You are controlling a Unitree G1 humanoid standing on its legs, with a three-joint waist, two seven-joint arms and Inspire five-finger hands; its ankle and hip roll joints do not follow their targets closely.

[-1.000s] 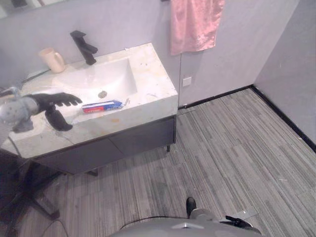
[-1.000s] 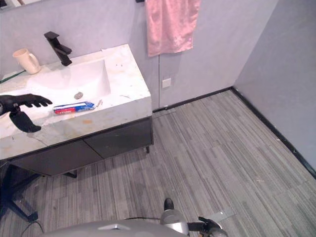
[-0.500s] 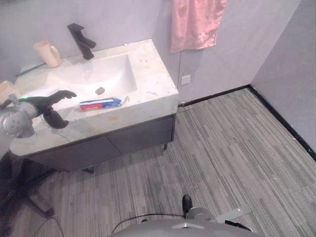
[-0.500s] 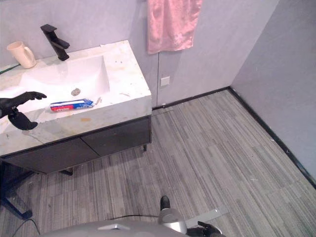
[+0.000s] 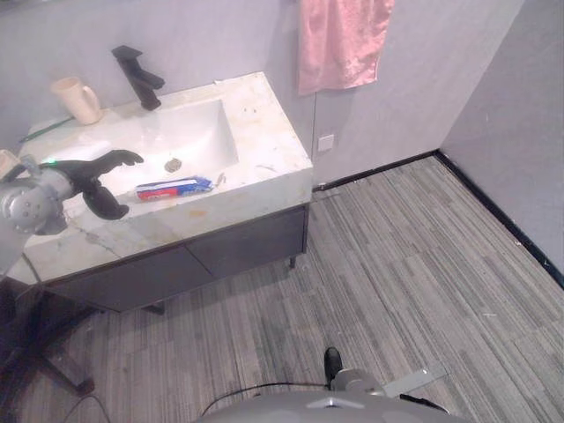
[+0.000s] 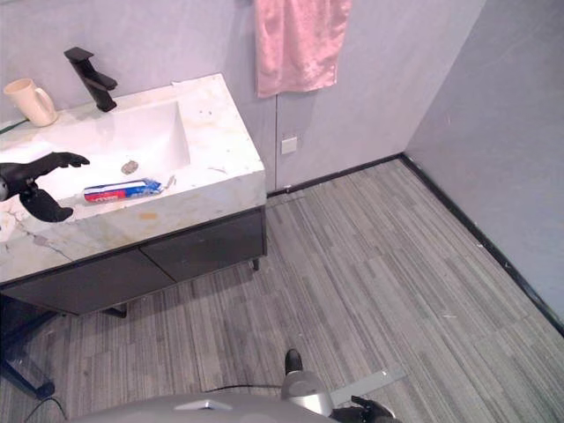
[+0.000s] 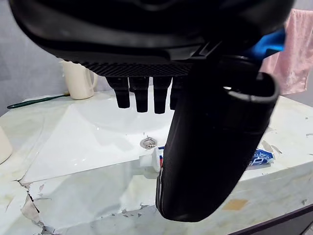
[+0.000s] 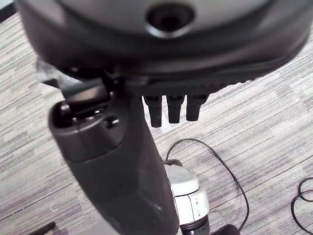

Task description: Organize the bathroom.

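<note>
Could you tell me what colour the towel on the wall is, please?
Pink; the towel shows best in the left eye view.

Pink towel (image 5: 344,40) on a grey wall; black tap (image 5: 137,75); cream mug (image 5: 76,99); white basin (image 5: 176,132) in a pale marbled table (image 5: 264,159); a red, white and blue tube (image 5: 174,188), probably toothpaste; grey striped floor (image 5: 423,282).

A toothpaste tube (image 5: 174,188) lies on the counter (image 5: 264,159), just in front of the sink basin (image 5: 189,132). Behind the basin stands the faucet (image 5: 137,75), a mug (image 5: 77,99) to its left. A towel (image 5: 342,42) hangs on the wall, right of the counter.
</note>
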